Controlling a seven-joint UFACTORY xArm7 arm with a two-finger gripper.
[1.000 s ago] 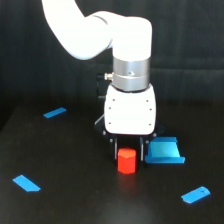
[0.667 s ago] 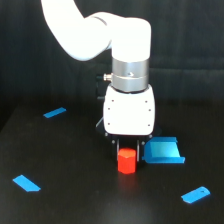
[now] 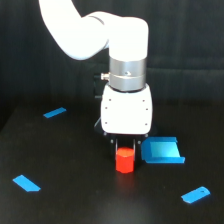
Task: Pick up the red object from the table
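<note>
We see the gripper (image 3: 125, 148) low over the tabletop (image 3: 75, 200), its dark fingers (image 3: 117, 146) visible under the white wrist housing (image 3: 126, 111), drawn in close on either side of the red object. The red object (image 3: 124, 160) sits on the tabletop between the fingers, a short stubby block with a flat top and matte faces, its upper edge above the fingertips; contact unclear. Just beside it on the exterior view's right lies a blue square piece (image 3: 161, 151), flat with a raised lip, near the red object but apart. Above the housing, a brushed metal collar (image 3: 127, 75) and smooth white arm (image 3: 80, 30). Three flat blue strips lie well apart: far left (image 3: 54, 112), near left (image 3: 26, 183), near right (image 3: 195, 194). Tabletop matte black, open room in front of the red object
</note>
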